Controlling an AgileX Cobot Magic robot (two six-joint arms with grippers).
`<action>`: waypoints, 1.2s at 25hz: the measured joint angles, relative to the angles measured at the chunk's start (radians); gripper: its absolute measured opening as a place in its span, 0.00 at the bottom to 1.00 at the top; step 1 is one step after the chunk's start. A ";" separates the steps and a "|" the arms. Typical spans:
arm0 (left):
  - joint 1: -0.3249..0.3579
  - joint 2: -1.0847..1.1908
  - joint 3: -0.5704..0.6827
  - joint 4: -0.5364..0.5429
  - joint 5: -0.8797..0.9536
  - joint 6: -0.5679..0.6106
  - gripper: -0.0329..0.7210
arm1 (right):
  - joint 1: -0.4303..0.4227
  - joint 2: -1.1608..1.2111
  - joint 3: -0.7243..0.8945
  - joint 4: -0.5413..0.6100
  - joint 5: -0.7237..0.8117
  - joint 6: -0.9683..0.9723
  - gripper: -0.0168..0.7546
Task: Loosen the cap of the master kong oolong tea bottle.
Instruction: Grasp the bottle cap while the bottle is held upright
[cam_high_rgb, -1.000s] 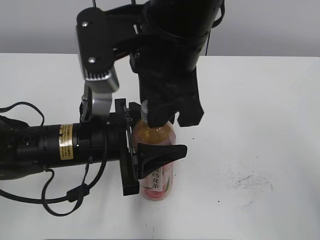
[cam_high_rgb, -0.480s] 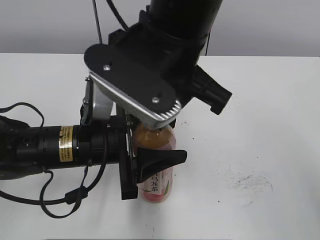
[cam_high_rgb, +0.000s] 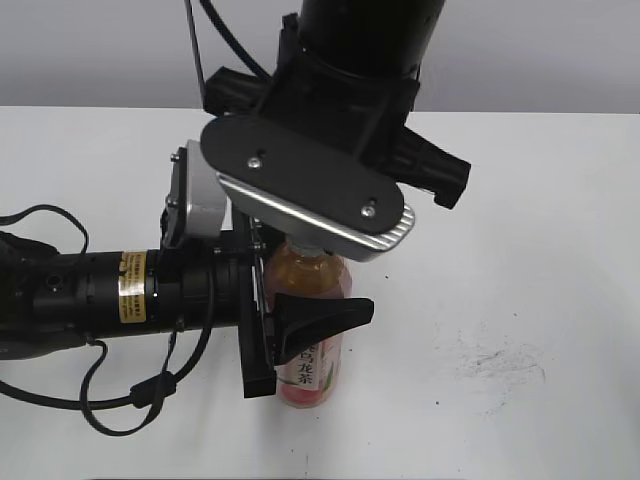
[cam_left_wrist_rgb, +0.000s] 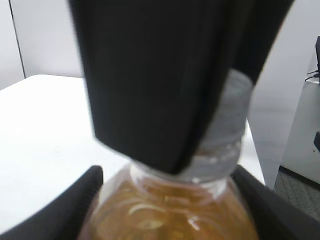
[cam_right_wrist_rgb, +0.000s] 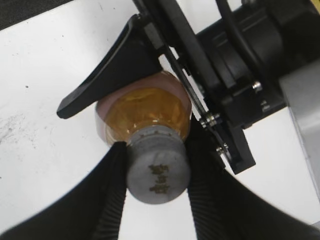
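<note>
Bottle: the master kong oolong tea bottle (cam_high_rgb: 312, 330) stood upright on the white table (cam_high_rgb: 520, 200), low and just left of the centre of the exterior view, amber tea showing above its pink-and-white label.

Cap: the cap (cam_right_wrist_rgb: 157, 172) sat on the neck, at lower centre of my right wrist view, grey-white with a dark logo on top; in the exterior view my own wrist hid it.

Left gripper: my left gripper (cam_high_rgb: 300, 318) came in from the left of the frame and was clamped around the bottle's body, one dark finger across the front of the label, the shoulder filling the bottom of the left wrist view.

Right gripper: my right gripper (cam_right_wrist_rgb: 156, 175) came down from above with one ribbed finger pressed to each side of the cap, closed narrowly on it.

Handling, my judgement: the full bottle looked fairly heavy for its size, its thin wall soft enough to dent if squeezed hard, and the label film slick. The cap was small, stiff and ridged, so it offered good purchase.

Where to hold: I judged the body best held at mid height, and the cap on its ridged side wall.

Risk: the bottle could spin inside my left fingers rather than the cap giving way.
</note>
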 joint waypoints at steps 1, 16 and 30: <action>0.000 0.000 0.000 0.000 0.000 0.000 0.64 | 0.000 0.000 0.000 0.000 0.000 -0.018 0.38; 0.000 0.000 0.000 0.002 0.000 -0.001 0.64 | 0.000 0.000 0.000 0.001 0.000 -0.272 0.38; 0.000 0.000 0.000 0.006 -0.006 -0.004 0.64 | 0.000 -0.007 0.000 0.002 -0.003 -0.537 0.38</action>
